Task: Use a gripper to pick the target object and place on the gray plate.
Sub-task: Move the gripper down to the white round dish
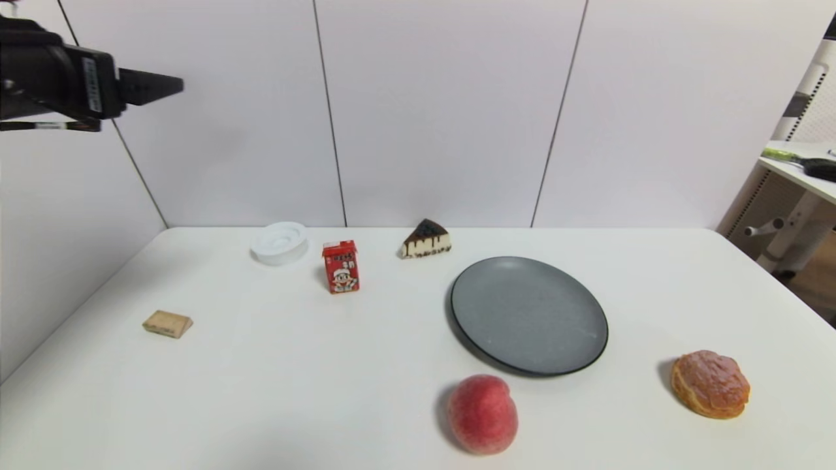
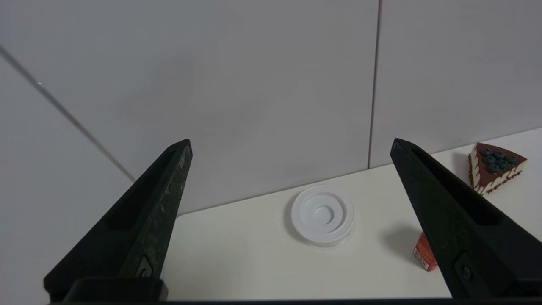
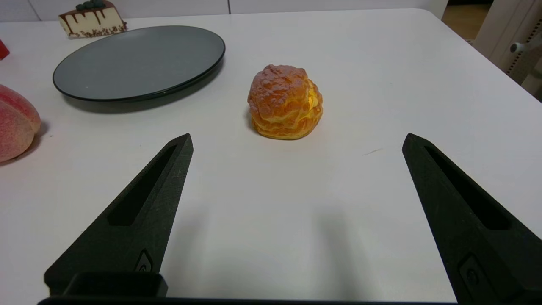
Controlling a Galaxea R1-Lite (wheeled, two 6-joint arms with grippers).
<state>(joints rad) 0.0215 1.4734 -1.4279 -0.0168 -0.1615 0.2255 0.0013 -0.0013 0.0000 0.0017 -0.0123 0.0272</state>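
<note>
The white disc (image 1: 279, 242) is sitting flat at the table's far edge, at about ten o'clock from the gray plate (image 1: 528, 314) and well apart from it. A red carton (image 1: 340, 266) is standing just beside the disc, at its four o'clock, with a cake slice (image 1: 426, 239) further toward three o'clock. The left gripper (image 2: 291, 146) is hovering high above the table, fingers spread wide and holding nothing. The right gripper (image 3: 296, 142) is hanging low over the table near the cream puff (image 3: 285, 101), likewise wide open and empty.
</note>
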